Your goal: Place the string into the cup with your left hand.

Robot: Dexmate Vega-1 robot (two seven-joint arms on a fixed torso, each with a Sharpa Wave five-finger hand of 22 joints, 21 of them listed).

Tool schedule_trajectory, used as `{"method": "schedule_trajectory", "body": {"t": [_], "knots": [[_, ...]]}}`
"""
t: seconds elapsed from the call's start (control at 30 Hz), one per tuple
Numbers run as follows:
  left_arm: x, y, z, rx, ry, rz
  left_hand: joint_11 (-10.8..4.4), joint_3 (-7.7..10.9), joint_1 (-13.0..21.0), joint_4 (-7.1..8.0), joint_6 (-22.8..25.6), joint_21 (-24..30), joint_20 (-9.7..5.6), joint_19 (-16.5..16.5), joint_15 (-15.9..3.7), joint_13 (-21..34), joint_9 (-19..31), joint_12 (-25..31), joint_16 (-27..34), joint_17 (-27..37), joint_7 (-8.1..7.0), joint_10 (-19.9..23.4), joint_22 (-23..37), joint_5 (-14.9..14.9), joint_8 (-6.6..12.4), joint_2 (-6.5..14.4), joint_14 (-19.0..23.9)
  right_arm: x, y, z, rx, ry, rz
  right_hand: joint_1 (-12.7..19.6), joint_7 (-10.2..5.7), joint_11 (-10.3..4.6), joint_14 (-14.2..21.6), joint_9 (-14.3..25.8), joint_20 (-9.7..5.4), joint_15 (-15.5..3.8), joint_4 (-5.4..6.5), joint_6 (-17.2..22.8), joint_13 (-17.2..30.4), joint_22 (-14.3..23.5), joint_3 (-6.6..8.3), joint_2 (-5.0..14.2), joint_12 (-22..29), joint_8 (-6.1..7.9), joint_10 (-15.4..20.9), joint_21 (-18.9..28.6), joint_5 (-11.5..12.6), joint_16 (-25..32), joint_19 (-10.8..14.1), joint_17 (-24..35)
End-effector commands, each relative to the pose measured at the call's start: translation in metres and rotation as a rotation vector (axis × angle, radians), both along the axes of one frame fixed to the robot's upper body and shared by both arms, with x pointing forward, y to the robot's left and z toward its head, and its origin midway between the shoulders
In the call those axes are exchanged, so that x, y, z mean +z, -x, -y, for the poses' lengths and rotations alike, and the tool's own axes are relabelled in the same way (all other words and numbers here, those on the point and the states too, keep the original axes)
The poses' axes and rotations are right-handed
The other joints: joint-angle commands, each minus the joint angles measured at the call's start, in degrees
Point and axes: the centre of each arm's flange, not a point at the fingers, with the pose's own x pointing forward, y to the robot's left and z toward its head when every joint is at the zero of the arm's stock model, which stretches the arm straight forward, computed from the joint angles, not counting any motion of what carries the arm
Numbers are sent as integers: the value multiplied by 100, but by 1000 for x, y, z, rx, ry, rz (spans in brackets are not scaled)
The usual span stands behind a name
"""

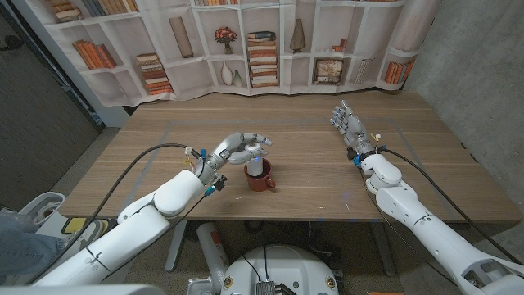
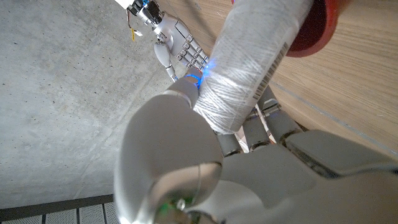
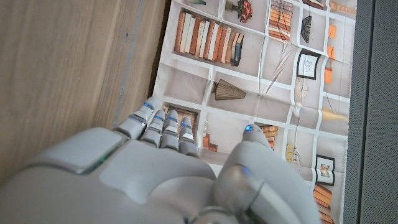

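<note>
A red cup [image 1: 264, 180] stands on the wooden table [image 1: 311, 192] near its middle. A white spool of string [image 1: 256, 165] sticks up out of the cup, its lower end inside the rim. My left hand [image 1: 236, 151] grips the spool's upper part between thumb and fingers. In the left wrist view the wound string [image 2: 252, 59] runs from my left hand [image 2: 249, 168] into the red cup [image 2: 318, 30]. My right hand [image 1: 350, 125] waits above the table's right side, fingers straight and apart, holding nothing; my right hand [image 3: 149, 171] also appears in its own wrist view.
A bookshelf-print backdrop [image 1: 246, 41] hangs behind the table's far edge. A concrete wall [image 1: 475, 74] stands to the right. Bare wood [image 1: 311, 147] lies between the cup and my right hand.
</note>
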Motion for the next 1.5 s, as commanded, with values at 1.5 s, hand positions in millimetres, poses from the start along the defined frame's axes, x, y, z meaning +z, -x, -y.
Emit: {"method": "schedule_trajectory", "body": {"t": [1.5], "knots": [[-2, 5, -8, 9, -22, -28, 219, -396, -1186, 383, -977, -282, 747, -1362, -212, 54, 44, -421, -781, 70, -269, -1356, 13, -13, -504, -459, -1214, -7, -4, -8, 15, 0, -15, 2, -29, 9, 68, 18, -15, 2, -44, 70, 33, 17, 12, 78, 17, 18, 76, -2, -44, 4, 28, 22]]}}
